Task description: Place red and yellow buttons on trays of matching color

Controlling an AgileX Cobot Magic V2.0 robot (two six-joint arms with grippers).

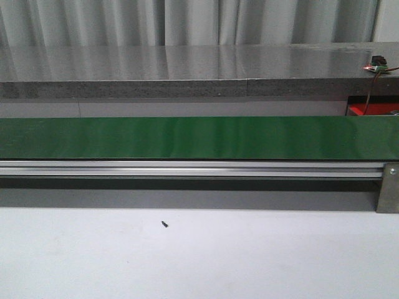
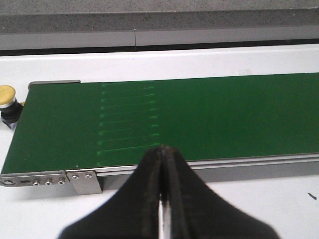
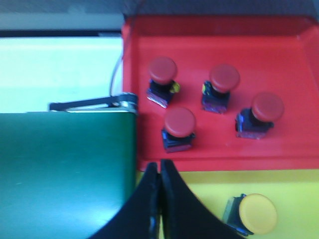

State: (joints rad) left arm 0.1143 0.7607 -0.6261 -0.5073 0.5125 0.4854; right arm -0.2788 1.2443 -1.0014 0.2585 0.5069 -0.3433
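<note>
One yellow button [image 2: 7,95] left unsorted sits off the green belt's [image 2: 199,119] end, nearest our left tool [image 2: 163,164], pressed together and empty like the right tool [image 3: 160,186].

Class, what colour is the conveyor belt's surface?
Green; the belt shows best in the front view.

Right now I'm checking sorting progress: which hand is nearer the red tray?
Right. The right hand hangs at the red tray's edge; the left hand sits over the green belt, no tray in its view.
</note>
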